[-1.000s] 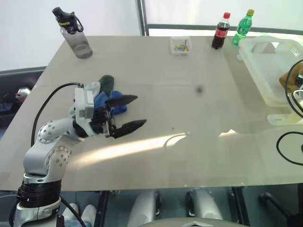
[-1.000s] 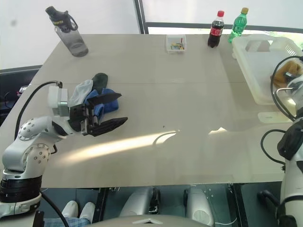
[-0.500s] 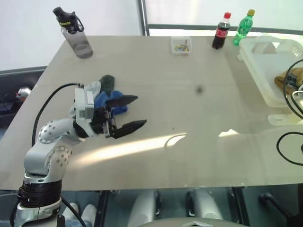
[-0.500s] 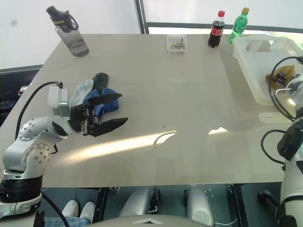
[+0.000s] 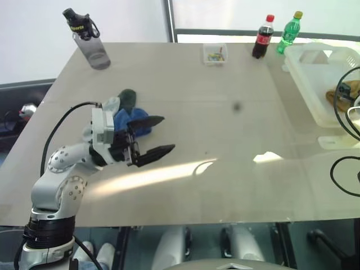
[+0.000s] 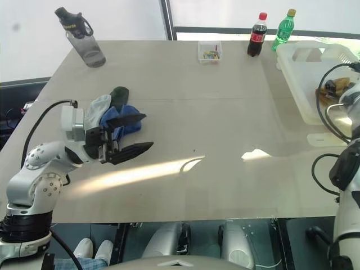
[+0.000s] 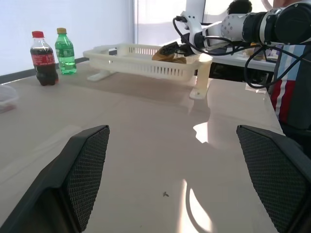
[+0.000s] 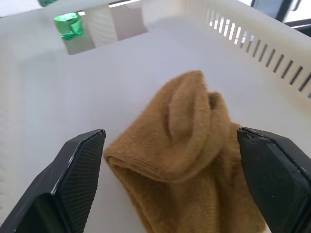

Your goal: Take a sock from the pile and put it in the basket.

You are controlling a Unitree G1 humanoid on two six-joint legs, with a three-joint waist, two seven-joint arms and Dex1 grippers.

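At your 9 o'clock, the left gripper (image 5: 153, 135) hangs over the surface (image 5: 225, 112) with jaws spread wide and empty, just right of the pile (image 5: 125, 112) of grey, green and blue socks. At your 2 o'clock sits the basket (image 5: 315, 73). In it lies 1 mustard sock (image 8: 189, 145), loose between the right gripper's (image 8: 175, 189) wide-apart jaws, which grip nothing.
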